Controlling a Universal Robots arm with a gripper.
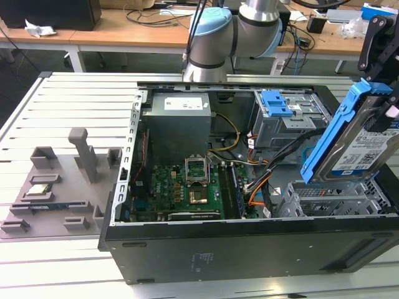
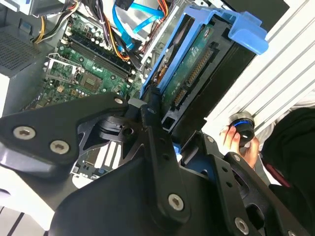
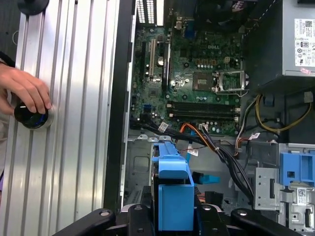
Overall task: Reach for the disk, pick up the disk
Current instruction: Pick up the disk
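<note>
Jaws clamp the disk [image 1: 361, 143] by its blue frame, lifted and tilted at the right of the exterior view above the open computer case [image 1: 187, 249]. We judge a slip could drop it onto the grey drive cage.

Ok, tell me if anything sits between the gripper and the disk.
Nothing visible does. The gripper is already clamped on the disk, which hangs tilted above the open computer case, lifted out of the grey drive cage beneath it.
</note>
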